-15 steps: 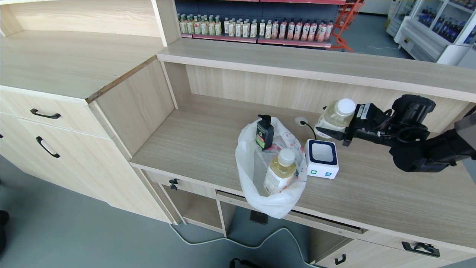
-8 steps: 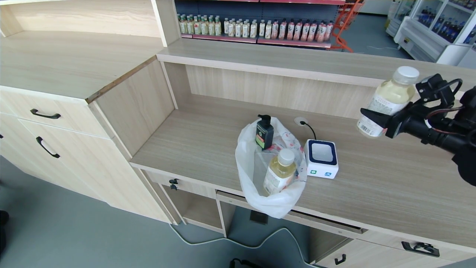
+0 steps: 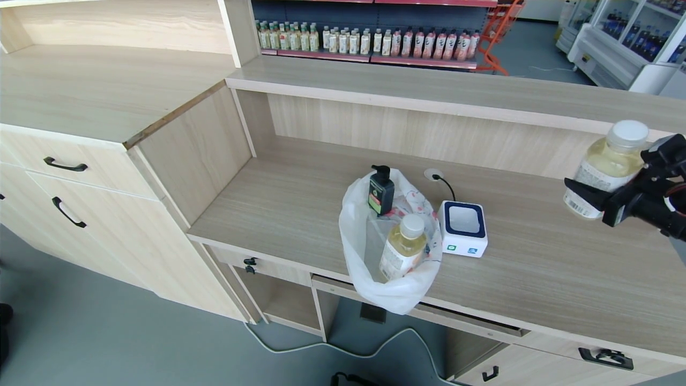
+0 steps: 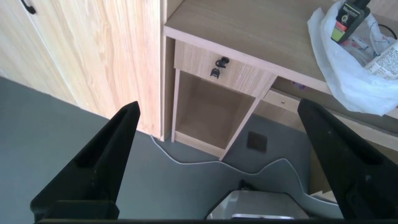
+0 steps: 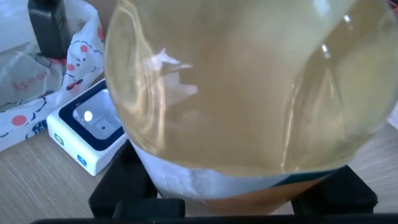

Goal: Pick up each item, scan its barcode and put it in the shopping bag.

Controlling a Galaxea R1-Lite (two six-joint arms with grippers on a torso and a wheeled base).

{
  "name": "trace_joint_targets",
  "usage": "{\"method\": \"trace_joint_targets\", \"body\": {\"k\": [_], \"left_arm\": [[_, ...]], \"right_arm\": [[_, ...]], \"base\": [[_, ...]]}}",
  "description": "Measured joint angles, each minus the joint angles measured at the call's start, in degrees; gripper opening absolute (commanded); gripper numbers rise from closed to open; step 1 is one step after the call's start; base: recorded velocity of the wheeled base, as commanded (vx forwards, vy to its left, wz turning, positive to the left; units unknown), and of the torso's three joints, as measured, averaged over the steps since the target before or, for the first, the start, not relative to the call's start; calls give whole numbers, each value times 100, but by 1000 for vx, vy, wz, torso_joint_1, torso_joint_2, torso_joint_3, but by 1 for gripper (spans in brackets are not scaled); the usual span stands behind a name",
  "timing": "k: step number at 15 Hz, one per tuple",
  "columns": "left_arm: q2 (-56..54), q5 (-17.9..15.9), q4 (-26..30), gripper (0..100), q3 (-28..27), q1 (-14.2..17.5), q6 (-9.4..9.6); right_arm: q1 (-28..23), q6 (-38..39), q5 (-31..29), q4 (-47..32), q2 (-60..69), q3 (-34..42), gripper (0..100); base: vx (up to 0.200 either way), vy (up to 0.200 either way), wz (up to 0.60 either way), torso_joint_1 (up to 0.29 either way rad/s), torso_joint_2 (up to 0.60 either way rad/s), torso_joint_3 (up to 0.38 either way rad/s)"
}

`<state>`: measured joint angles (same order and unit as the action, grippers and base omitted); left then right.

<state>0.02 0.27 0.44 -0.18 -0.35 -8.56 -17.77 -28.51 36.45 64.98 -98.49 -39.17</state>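
My right gripper (image 3: 596, 188) is shut on a clear bottle (image 3: 606, 169) of pale yellow drink with a white cap, held in the air above the counter's right end, well right of the white scanner (image 3: 463, 228). In the right wrist view that bottle (image 5: 249, 93) looms close, with the scanner (image 5: 93, 134) beyond it. The white shopping bag (image 3: 362, 241) lies open at the counter's front edge; inside are a black pump bottle (image 3: 381, 194) and a second yellow drink bottle (image 3: 403, 247). My left gripper (image 4: 227, 162) hangs open over the floor, left of the bag (image 4: 348, 74).
The scanner's black cable (image 3: 446, 185) runs back to a grommet in the wooden counter (image 3: 536, 268). A raised ledge (image 3: 429, 86) runs along the back. Drawers and an open cubby (image 4: 211, 118) sit beneath the counter. A taller cabinet (image 3: 96, 91) stands to the left.
My right gripper carried the bottle from just behind the scanner up and to the right, then lower and farther right. The bag, its contents and the scanner stayed put.
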Motion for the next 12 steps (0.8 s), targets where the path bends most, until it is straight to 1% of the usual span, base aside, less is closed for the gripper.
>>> {"method": "trace_joint_targets", "body": {"k": [1,5,7,9,12], "left_arm": [[0,2,0,100,0,0,0],[0,-2,0,100,0,-2,0],[0,0,-1,100,0,2,0],[0,0,0,100,0,0,0],[0,2,5,100,0,-9,0]], "right_arm": [[-16,16,6,22,-7,30,0],[80,130,91,44,-16,91,0],[369,148,113,0,-30,85,0],[595,197,110,41,-77,72,0],[879,503,112,41,-278,48,0]], "base": [[0,0,0,0,0,0],[0,0,600,1,2,5],[0,0,600,2,5,2],[0,0,0,0,0,0],[0,0,0,0,0,0]]}}
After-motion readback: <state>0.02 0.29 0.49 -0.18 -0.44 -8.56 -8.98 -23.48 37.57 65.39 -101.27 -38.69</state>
